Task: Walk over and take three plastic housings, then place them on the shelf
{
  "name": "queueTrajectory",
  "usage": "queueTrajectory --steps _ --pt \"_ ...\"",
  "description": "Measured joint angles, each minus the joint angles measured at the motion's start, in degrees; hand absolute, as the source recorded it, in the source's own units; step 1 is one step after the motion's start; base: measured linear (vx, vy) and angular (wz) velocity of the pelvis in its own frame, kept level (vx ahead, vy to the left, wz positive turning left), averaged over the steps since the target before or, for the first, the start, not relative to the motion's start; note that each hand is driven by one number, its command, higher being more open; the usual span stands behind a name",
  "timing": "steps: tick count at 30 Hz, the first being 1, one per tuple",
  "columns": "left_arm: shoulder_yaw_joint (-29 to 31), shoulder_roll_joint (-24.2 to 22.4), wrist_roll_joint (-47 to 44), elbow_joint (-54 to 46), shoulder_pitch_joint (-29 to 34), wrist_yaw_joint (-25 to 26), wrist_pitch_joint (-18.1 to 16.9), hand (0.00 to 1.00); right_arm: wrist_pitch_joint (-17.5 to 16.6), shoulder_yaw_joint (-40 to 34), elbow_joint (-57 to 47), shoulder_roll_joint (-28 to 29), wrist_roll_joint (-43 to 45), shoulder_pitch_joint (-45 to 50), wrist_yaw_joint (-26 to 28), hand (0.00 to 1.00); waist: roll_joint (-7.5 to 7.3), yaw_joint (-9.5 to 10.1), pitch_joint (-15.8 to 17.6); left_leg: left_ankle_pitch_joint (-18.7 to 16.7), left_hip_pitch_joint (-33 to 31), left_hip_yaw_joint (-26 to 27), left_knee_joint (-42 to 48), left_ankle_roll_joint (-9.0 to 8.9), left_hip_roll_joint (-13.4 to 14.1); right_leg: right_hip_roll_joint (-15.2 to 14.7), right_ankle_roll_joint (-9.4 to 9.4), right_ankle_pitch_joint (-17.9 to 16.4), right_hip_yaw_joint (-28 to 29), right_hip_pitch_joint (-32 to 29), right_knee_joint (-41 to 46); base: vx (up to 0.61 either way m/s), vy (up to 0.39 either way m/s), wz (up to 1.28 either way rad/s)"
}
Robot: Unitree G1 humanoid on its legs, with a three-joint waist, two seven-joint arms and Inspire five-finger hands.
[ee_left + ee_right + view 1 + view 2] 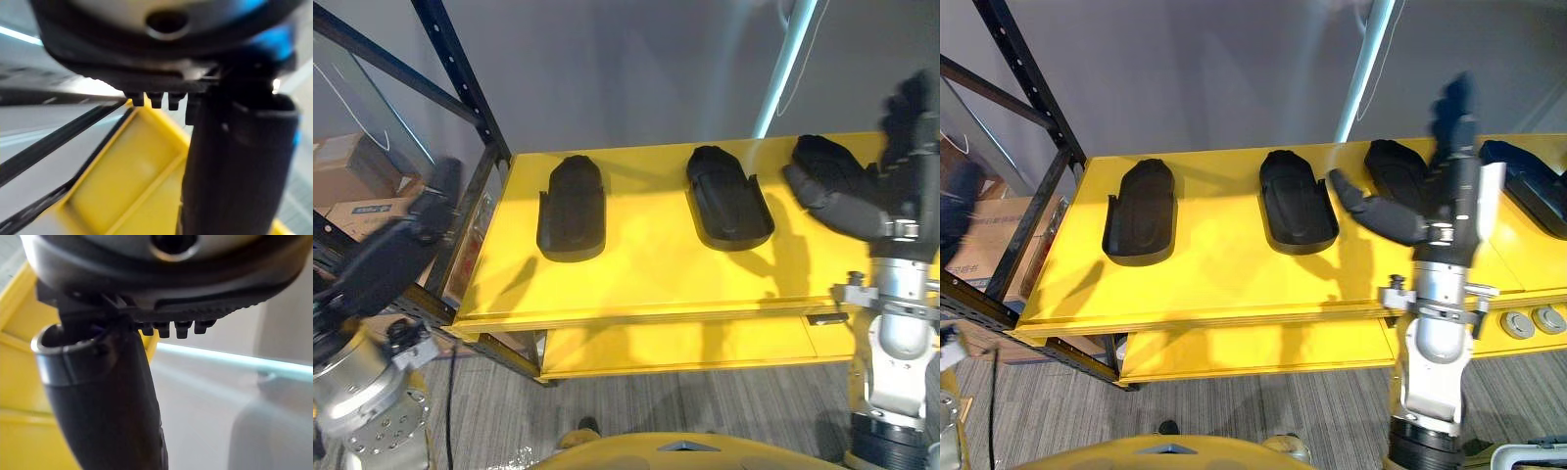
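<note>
Lying in a row on the yellow bench are black plastic housings: left housing at ten o'clock, middle housing at twelve, third housing at one, partly behind the raised right hand, whose fingers are straight and apart, holding nothing. The left hand is at nine o'clock beside the rack, its fingers also straight and empty.

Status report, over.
Right hand open, raised over table. Left hand open, raised beside rack. Housings lie on table, none held. Rack close on left.

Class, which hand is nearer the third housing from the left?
Right. The right hand is raised beside that housing; the left hand is raised left of the table.
</note>
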Motion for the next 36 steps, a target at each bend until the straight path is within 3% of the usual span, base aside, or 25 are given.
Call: queueTrajectory --steps 3,6,9,13,14,16,18,21,22,26,28,31,34,36 --pt "5.95 0.69 1.3 -3.33 -1.76 8.06 -6.39 1.0 0.21 -6.74 0.36 -0.65 -1.44 -0.04 -7.85 1.0 0.78 -0.18 -0.68 0.01 0.01 -0.35 -0.07 0.0 -0.02 0.0 0.0 0.0 -0.44 0.37 -0.16 -0.01 0.002 0.07" --pt "9.39 1.13 2.03 -5.58 -1.57 8.47 -9.85 1.0 0.66 -11.65 2.19 -0.68 -1.98 -0.07 -12.04 1.0 0.49 -0.53 -1.62 -0.02 -0.13 -0.71 -0.27 -0.03 -0.06 0.06 0.07 -0.01 -1.09 0.61 -0.99 -0.02 -0.002 0.11" --pt "13.52 4.48 8.47 -9.43 -1.77 12.63 -12.11 1.0 1.48 -16.75 7.04 -1.03 -3.43 -0.25 -16.06 1.0 0.53 -0.96 -2.09 0.05 -0.2 -0.72 -0.29 -0.09 -0.04 0.11 -0.2 -0.12 -1.36 0.8 -1.77 0.0 0.0 0.0" --pt "18.2 10.18 14.44 -8.79 -2.24 17.2 -4.92 1.0 4.09 -20.13 16.67 -3.25 -3.58 -0.28 -20.83 1.0 0.31 -1.07 -2.27 0.26 -0.63 -0.75 -0.3 0.04 -0.05 0.15 -0.11 0.33 -1.43 0.59 -2.14 0.01 0.002 0.02" --pt "21.34 12.11 13.3 -4.63 -2.21 17.49 1.14 1.0 5.04 -21.95 24.64 -5.26 -3.35 -0.28 -23.93 1.0 0.04 -0.85 -2.65 0.42 -1.23 -1.0 -0.3 0.14 -0.13 0.29 0.2 1.23 -1.68 0.57 -2.89 0.04 0.008 0.08" --pt "23.71 13.04 8.07 6.12 -1.42 17.49 7.84 1.0 5.27 -24.75 32.32 -6.4 -0.86 -0.29 -26.56 1.0 0.14 -0.61 -2.73 0.49 -1.36 -1.41 -0.31 0.09 -0.14 0.38 0.22 1.33 -1.85 0.72 -2.85 0.04 0.005 0.1" --pt "24.76 12.98 -4.16 23.44 -0.33 16.95 13.72 1.0 5.53 -28.84 41.16 -6.51 4.28 -0.26 -27.94 1.0 0.14 -0.05 -2.83 0.46 -1.38 -1.59 -0.33 -0.14 -0.05 0.57 0.08 1.2 -1.87 0.71 -2.84 0.05 -0.002 0.01" --pt "24.59 11.14 -15.73 42.56 0.63 16.93 18.35 1.0 8.01 -30.34 47.91 -4.49 8.53 0.96 -28.75 1.0 -0.56 0.02 -3.15 0.29 -1.15 -1.17 -0.35 -0.28 0.0 0.59 -0.01 1.12 -1.42 0.98 -2.77 0.05 0.006 -0.08" --pt "24.02 8.78 -20.28 49.57 0.8 16.47 18.59 1.0 10.11 -30.33 48.51 -2.1 10.47 1.93 -28.24 1.0 -1.26 -0.05 -3.2 0.23 -0.82 -0.78 -0.34 -0.3 -0.01 0.52 -0.05 1.11 -1.11 1.02 -2.61 0.04 0.017 -0.1" --pt "22.12 -2.68 -23.19 62.2 1.43 20.14 18.3 1.0 14.12 -27.45 49.54 8.69 12.35 6.72 -23.24 1.0 -3.99 0.67 -3.01 -0.94 0.3 0.32 -0.36 -0.3 0.19 0.29 -0.8 -0.13 -0.48 1.08 -0.96 -0.02 0.014 -0.1" --pt "22.38 -4.9 -26.24 67.57 1.47 21.66 17.56 1.0 16.66 -27.18 54.6 10.13 12.61 6.99 -20.4 1.0 -5.76 1.11 -3.21 -1.11 0.97 0.99 -0.36 -0.27 0.19 0.09 -0.73 -0.65 -0.21 1.09 -0.29 -0.05 0.028 -0.11" --pt "23.35 -5.82 -32.32 74.24 1.29 20.57 16.66 1.0 18.94 -29.5 63.67 9.76 15.73 6.44 -13.9 1.0 -6.28 1.51 -3.28 -1.14 0.98 1.6 -0.38 -0.29 -0.01 -0.21 -0.59 -0.74 -0.06 0.75 -0.29 -0.05 0.03 -0.02" --pt "25.08 -5.52 -38.3 81.75 1.66 8.62 18.53 1.0 23.86 -30.86 72.91 8.4 17.86 5.46 -6.61 1.0 -4.87 1.12 -3.43 -1.09 0.98 2.17 -0.38 -0.33 0.04 -0.32 -0.54 -0.71 -0.07 0.67 -0.42 0.0 0.0 0.0" --pt "24.21 -5.44 -40.51 89.4 3.42 -6.18 26.05 1.0 29.47 -30.82 77.47 8.12 18.52 4.98 1.04 1.0 -3.4 0.57 -3.48 -0.91 1.0 2.27 -0.38 -0.52 0.08 -0.31 -0.26 -0.53 -0.23 0.87 -0.8 0.0 0.0 0.0"
